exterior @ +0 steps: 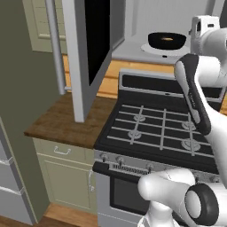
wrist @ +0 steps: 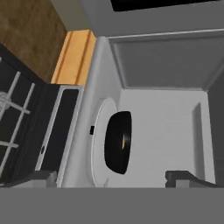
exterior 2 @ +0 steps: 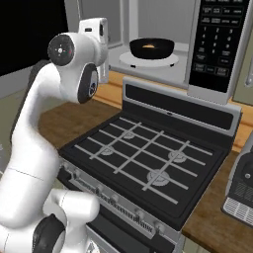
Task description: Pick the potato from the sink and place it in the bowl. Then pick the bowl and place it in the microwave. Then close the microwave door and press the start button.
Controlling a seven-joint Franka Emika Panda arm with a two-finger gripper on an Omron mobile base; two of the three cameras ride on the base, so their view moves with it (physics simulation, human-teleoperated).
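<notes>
The bowl [exterior 2: 151, 48] is seen on the turntable inside the microwave [exterior 2: 216, 44], the potato [exterior 2: 148, 47] apparently in it. The tool [wrist: 116, 177] is spread apart and empty. The door [exterior: 86, 53] must be swung shut next.

The potato [exterior 2: 148, 47] is just an orange speck inside the bowl [exterior 2: 151, 48], its shape too small to tell. The microwave door [exterior: 87, 48] runs off the frame's top edge. At lower right, a dark appliance [exterior 2: 241, 190] is cut by the edge.
</notes>
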